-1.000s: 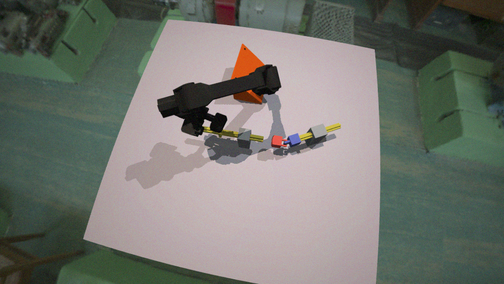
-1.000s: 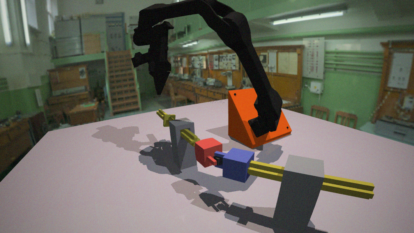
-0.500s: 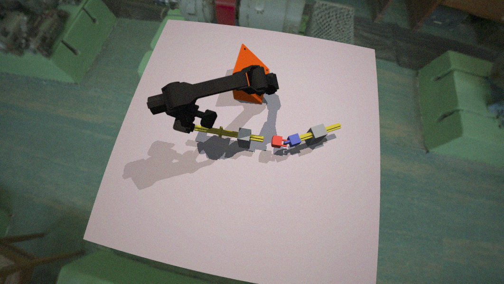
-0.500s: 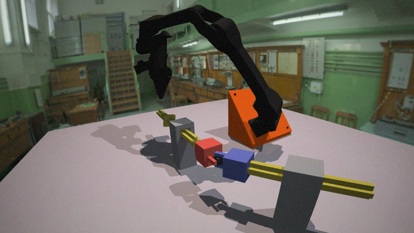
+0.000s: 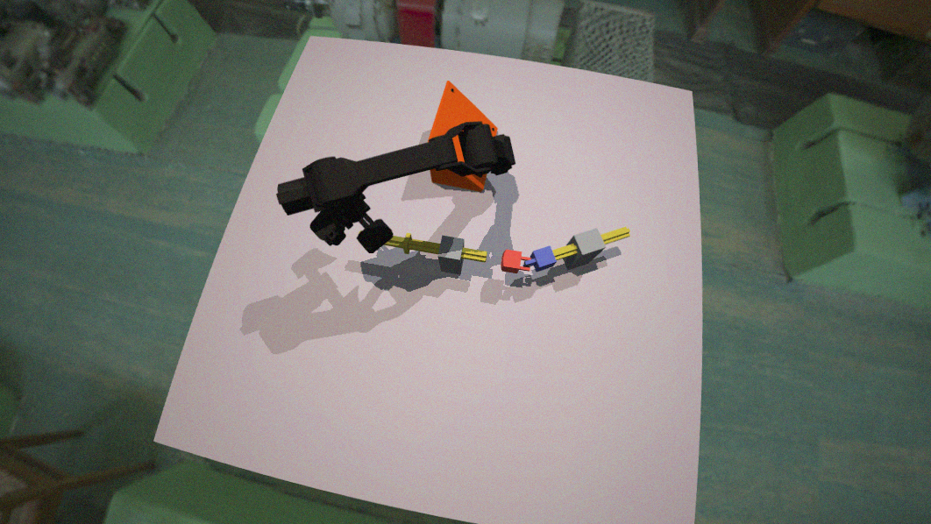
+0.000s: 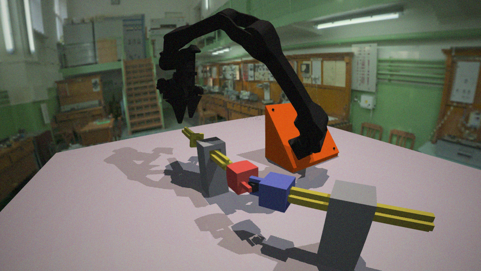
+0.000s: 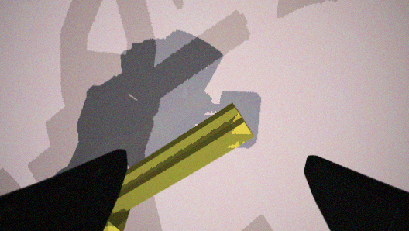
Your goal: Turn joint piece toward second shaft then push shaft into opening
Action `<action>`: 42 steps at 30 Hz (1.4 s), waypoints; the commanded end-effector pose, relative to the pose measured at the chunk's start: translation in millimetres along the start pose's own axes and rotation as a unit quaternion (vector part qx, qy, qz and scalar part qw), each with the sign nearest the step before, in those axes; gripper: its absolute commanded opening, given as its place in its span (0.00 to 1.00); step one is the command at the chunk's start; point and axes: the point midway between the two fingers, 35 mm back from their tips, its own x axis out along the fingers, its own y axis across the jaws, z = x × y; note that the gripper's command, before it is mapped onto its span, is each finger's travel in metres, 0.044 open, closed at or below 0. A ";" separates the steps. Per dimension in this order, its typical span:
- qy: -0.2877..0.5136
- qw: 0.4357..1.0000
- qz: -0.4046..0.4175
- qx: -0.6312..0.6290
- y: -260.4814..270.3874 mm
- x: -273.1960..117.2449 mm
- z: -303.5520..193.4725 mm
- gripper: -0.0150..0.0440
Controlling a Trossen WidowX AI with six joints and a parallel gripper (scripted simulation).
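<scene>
Top cam's looking steeply down from high up, taking in the whole arm w/ most of the surface [image 5: 456, 390] [image 6: 117, 235] [image 7: 348, 77]. Ext. cam's facing across from low, nearer, sharing both blocks [image 5: 451, 263] [image 5: 585, 245] [image 6: 212, 175] [image 6: 349, 222]. Wrist cam's peering down between gripper [image 5: 351, 235] [image 6: 185, 120] [image 7: 215, 160] fingers, v. close, sharing the shaft's far end.

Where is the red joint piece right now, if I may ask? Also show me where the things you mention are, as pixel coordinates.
In the top view, the red joint piece [image 5: 511, 260] [image 6: 241, 177] sits between the blue cube [image 5: 543, 258] [image 6: 276, 192] on its right and the second shaft's tip [image 5: 479, 255] on its left.
</scene>
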 end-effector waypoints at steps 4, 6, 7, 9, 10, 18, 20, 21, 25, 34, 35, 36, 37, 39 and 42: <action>-0.009 0.991 0.008 0.132 0.7 11.4 -1.2 1.00; -0.010 0.986 0.010 0.166 0.5 14.4 -1.5 1.00; -0.011 0.983 0.011 0.183 0.4 16.0 -1.7 1.00; -0.012 0.976 0.014 0.217 0.2 19.0 -2.0 1.00; -0.013 0.972 0.015 0.233 0.1 20.5 -2.2 1.00; -0.017 0.931 0.025 0.364 -0.4 32.6 -4.4 1.00; -0.017 0.918 0.027 0.395 -0.5 35.6 -5.0 1.00; -0.017 0.911 0.029 0.411 -0.6 37.1 -5.4 1.00; -0.018 0.893 0.032 0.449 -0.6 40.8 -6.3 1.00; -0.018 0.893 0.032 0.449 -0.5 43.2 -6.1 1.00; -0.018 0.893 0.032 0.449 -0.4 44.8 -5.9 1.00; -0.018 0.893 0.032 0.449 -0.3 46.5 -5.8 1.00; -0.018 0.893 0.032 0.449 -0.2 48.1 -5.6 1.00; -0.018 0.893 0.032 0.449 0.1 51.4 -5.4 1.00; -0.018 0.893 0.032 0.449 0.4 56.2 -5.1 1.00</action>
